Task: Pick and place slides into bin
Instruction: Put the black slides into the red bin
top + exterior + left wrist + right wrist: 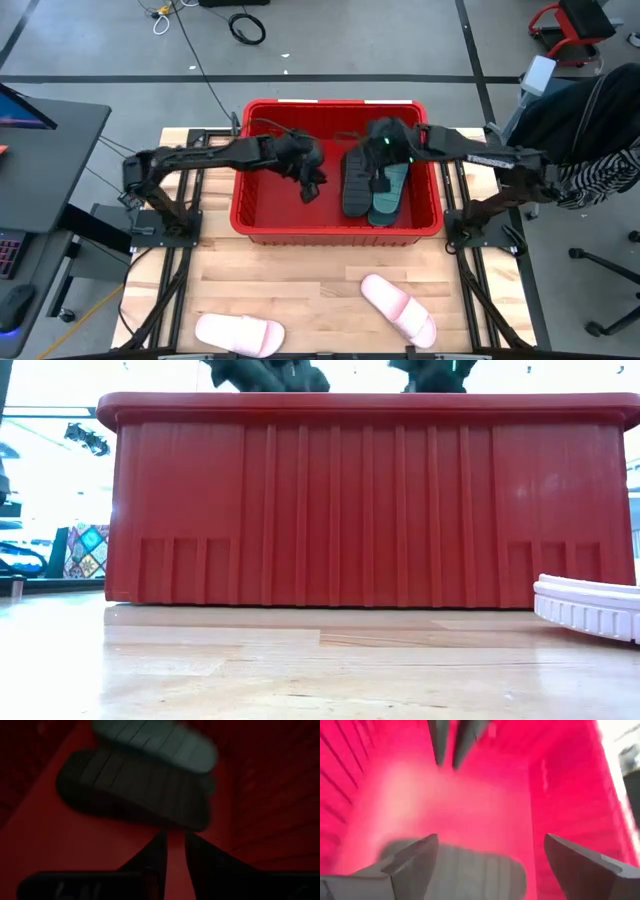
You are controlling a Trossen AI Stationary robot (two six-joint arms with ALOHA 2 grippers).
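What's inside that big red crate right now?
In the red crate, a black slide and a teal slide lie side by side. Both pincers hang above, hiding some of the floor.

I see bin left half bare; two slides fill right half, both arms overhead.

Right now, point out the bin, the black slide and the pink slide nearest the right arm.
bin (256, 226): high view, on its near left rim.
black slide (356, 186): high view, on its middle, inside the bin.
pink slide (398, 308): high view, on its strap, on the table.
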